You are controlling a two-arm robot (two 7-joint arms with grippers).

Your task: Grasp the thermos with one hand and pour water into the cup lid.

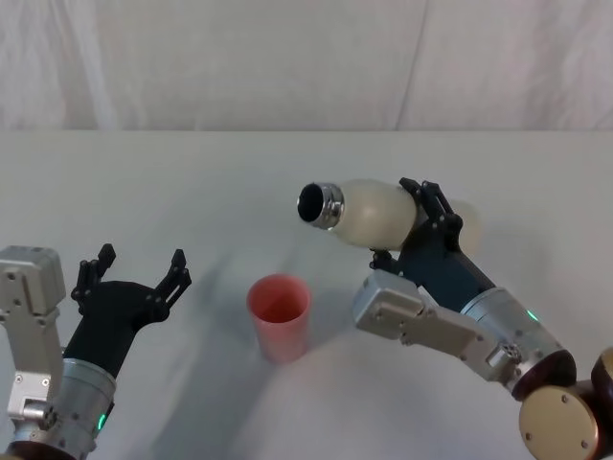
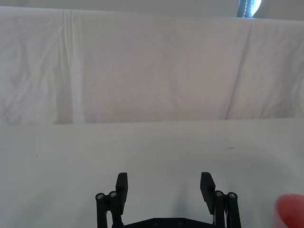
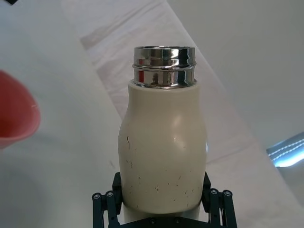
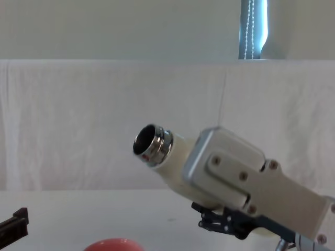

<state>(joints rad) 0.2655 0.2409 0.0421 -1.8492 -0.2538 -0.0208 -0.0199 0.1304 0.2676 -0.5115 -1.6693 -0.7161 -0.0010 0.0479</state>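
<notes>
My right gripper [image 1: 421, 222] is shut on the cream-white thermos [image 1: 381, 212], holding it in the air tilted nearly level, its open steel neck [image 1: 322, 203] pointing left. The neck hangs above and just right of the pink cup lid [image 1: 279, 314], which stands upright on the table. In the right wrist view the thermos [image 3: 164, 147] sits between the fingers [image 3: 105, 202], with the cup lid's rim [image 3: 14, 111] off to one side. The chest view has the thermos neck [image 4: 153, 145] raised over the cup lid's rim [image 4: 111, 244]. My left gripper [image 1: 134, 270] rests open at the left, apart from the lid.
A white cloth hangs behind the bare white table [image 1: 192, 182]. The left wrist view looks across bare table past the open left gripper [image 2: 164, 186], with the cup lid's edge [image 2: 290, 209] at one corner.
</notes>
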